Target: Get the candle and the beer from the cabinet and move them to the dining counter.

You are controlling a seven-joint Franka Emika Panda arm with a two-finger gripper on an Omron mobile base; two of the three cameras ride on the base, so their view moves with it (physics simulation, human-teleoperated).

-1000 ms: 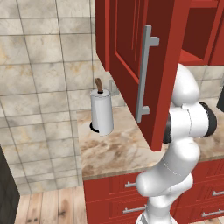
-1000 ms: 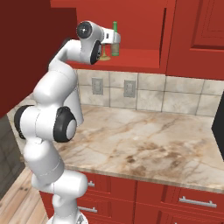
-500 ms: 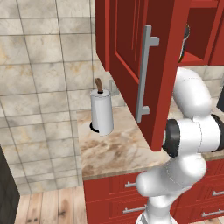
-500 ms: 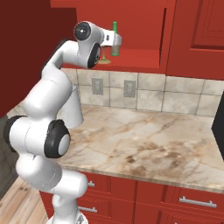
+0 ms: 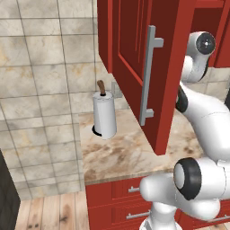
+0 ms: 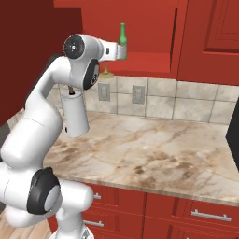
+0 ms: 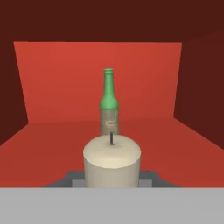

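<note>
Right base view: the arm has swung lower and wider since a second ago. In front of the cabinet (image 6: 140, 28), the gripper (image 6: 120, 52) clamps the candle (image 7: 112, 160); the beer (image 7: 109, 103) stands just behind.

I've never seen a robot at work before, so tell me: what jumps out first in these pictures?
The big white arm reaching up to the open red cabinet. Seen from the hand, a cream candle sits right between the jaws, a green beer bottle upright behind it. Below, a paper towel roll stands on the marbled counter.
</note>
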